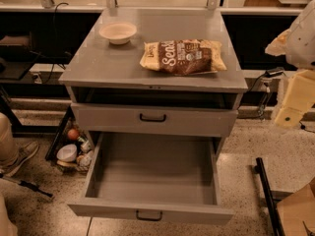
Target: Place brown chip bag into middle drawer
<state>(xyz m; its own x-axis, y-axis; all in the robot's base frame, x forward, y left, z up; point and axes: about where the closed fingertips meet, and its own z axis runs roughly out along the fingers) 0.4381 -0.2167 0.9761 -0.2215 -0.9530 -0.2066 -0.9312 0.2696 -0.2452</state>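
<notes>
The brown chip bag (183, 56) lies flat on the grey cabinet top (98, 63), right of centre, dark brown in the middle with pale yellow ends and white lettering. The open drawer (152, 167) is the lower one. It is pulled far out and its inside is bare. Its black handle (148, 215) faces me. My gripper (291, 107) hangs at the right edge of the view, right of the cabinet, above the level of the bag and apart from it. It holds nothing that I can see.
A small cream bowl (118, 32) sits on the cabinet top, left of the bag. The shallower drawer front (152, 118) above stands slightly out. Floor clutter (74, 150) lies left of the cabinet. A black bar (266, 195) and a cardboard box (298, 215) are at the lower right.
</notes>
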